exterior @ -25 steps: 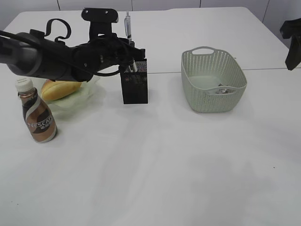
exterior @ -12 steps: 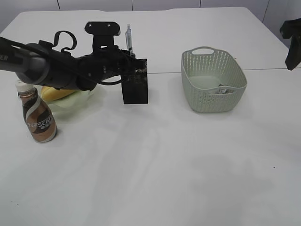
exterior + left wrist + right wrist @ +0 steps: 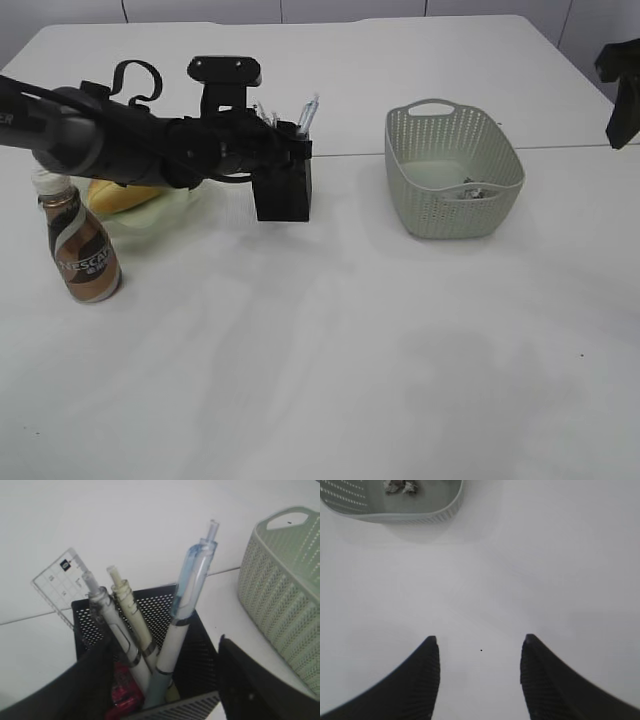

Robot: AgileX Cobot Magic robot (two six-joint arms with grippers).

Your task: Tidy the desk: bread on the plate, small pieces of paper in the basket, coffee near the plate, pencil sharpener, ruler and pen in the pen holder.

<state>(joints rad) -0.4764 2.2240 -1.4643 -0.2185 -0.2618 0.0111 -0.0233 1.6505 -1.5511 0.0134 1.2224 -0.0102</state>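
Note:
The black mesh pen holder (image 3: 200,645) stands between the fingers of my open left gripper (image 3: 165,645); nothing is gripped. Three pens lean inside it, the blue-topped pen (image 3: 192,585) rightmost. The clear ruler (image 3: 60,580) sticks up at the holder's far left corner. A small red item (image 3: 122,697), perhaps the pencil sharpener, lies at the bottom. From outside, the left gripper (image 3: 285,150) sits on the pen holder (image 3: 283,195). The bread (image 3: 125,195) lies on the plate (image 3: 165,215), with the coffee (image 3: 82,245) in front. My right gripper (image 3: 480,640) hangs open over bare desk (image 3: 545,570).
The grey-green basket (image 3: 452,170) stands right of the holder with crumpled paper pieces (image 3: 470,190) inside; its corner (image 3: 420,512) shows in the right wrist view. The left arm (image 3: 120,145) stretches over the plate. The right arm (image 3: 625,90) is at the far right edge.
The left gripper has opened and let go of the blue-topped pen, which now leans in the holder. The left arm has sunk lower over the holder. The right arm has not moved.

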